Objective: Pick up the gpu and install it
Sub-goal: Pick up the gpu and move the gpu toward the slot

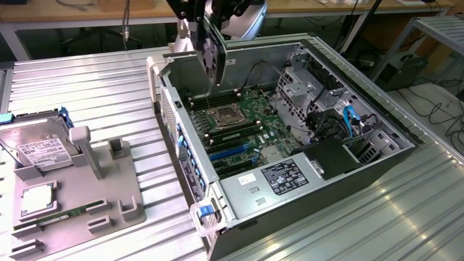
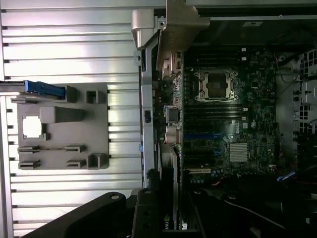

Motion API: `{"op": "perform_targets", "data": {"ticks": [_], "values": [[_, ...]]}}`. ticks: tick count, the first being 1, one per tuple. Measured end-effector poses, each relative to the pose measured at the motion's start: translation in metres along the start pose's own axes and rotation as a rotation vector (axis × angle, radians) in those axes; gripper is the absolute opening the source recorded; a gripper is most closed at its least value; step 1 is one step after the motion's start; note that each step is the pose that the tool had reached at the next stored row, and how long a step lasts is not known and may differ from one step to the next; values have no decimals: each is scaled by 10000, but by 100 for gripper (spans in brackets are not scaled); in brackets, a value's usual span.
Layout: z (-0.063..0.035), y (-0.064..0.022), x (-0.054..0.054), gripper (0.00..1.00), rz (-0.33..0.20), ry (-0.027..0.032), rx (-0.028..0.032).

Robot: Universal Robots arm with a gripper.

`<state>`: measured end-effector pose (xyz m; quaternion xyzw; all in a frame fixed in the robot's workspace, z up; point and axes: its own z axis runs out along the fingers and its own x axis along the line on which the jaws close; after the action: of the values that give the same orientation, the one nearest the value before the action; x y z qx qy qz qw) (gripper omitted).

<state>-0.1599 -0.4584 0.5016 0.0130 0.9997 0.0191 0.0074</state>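
- The gripper (image 1: 210,16) is seen at the far edge of the exterior view, above the open computer case (image 1: 348,163); its fingers (image 2: 143,215) are closed narrowly on the gpu (image 1: 214,54).
- The gpu is held aloft on edge, as a thin black card hanging below the gripper over the far part of the case, towards the exterior view's left, apart from the boards below.
- In the wrist view the gpu (image 2: 171,188) is seen edge-on, with its pale metal bracket (image 2: 181,34) at the end away from the fingers.
- The motherboard (image 1: 246,125) is exposed inside the case, with the processor socket (image 1: 223,114) below the hanging card and the blue expansion slots (image 1: 232,149) nearer.
- The power supply (image 1: 283,176), bearing a label, is set at the near end of the case.
- A grey fixture tray (image 1: 94,179) is placed on the ribbed metal table (image 1: 87,81) at the exterior view's left, well apart from the gpu.
- On the tray, a hard drive (image 1: 36,144) with a white label and a green memory stick (image 1: 62,213) are seated.
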Motion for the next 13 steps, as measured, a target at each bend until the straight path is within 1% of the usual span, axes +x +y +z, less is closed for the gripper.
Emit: {"op": "perform_targets", "data": {"ticks": [13], "values": [[9,7,-282,27,0,-1,0]]}}
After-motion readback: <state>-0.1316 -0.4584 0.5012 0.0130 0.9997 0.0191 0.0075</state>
